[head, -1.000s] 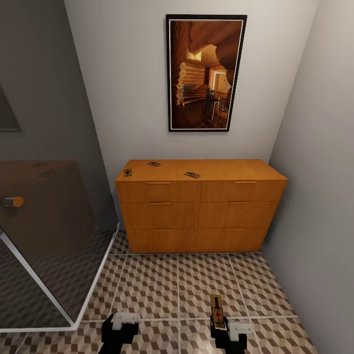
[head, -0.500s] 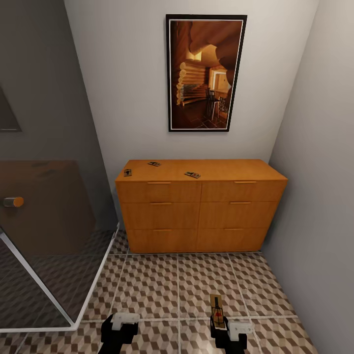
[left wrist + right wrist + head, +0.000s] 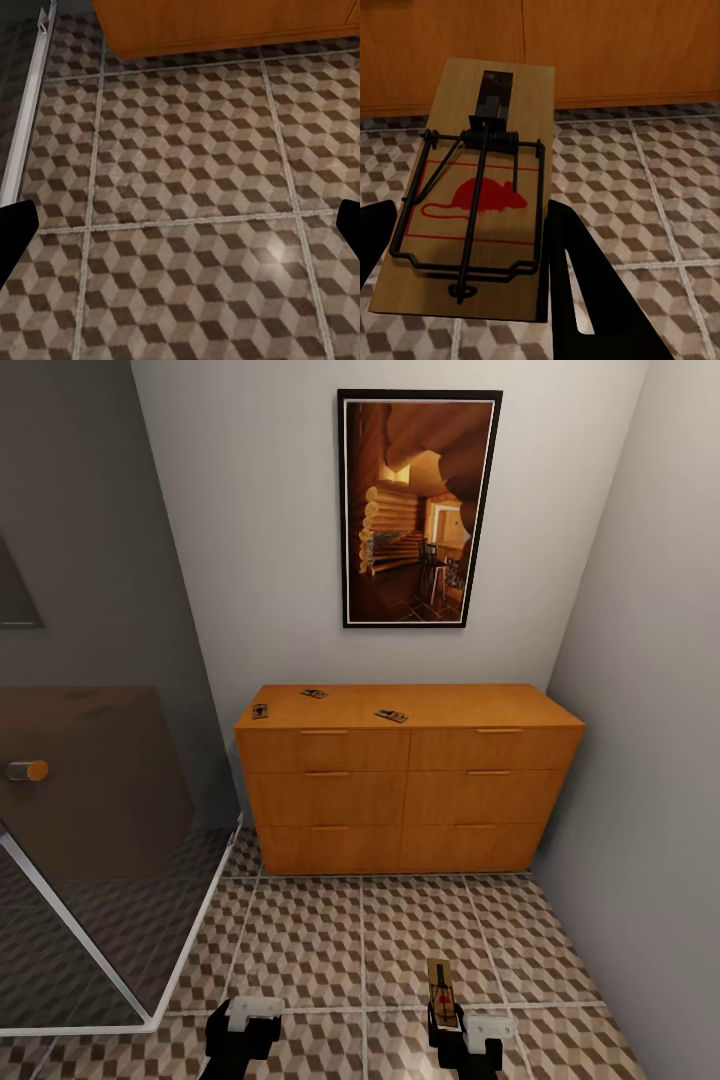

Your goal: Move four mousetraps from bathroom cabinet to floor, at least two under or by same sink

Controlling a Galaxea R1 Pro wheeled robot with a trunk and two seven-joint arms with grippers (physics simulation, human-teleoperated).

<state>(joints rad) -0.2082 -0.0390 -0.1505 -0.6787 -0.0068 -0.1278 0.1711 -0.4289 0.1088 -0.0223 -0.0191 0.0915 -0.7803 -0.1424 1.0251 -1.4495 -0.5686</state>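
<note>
item: mousetrap (image 3: 480, 195) — light, stiff wooden board, sprung wire fragile; right claw (image 3: 472, 247) clamps its near edge. left claw (image 3: 180, 225) open, empty — bathroom floor (image 3: 187, 165) beneath.

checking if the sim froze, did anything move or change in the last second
Nothing visibly changed. The right gripper holds one mousetrap above the tiled floor, the left gripper is open with nothing in it, and three mousetraps lie on top of the cabinet, just as before. The head view has not shifted either.
</note>
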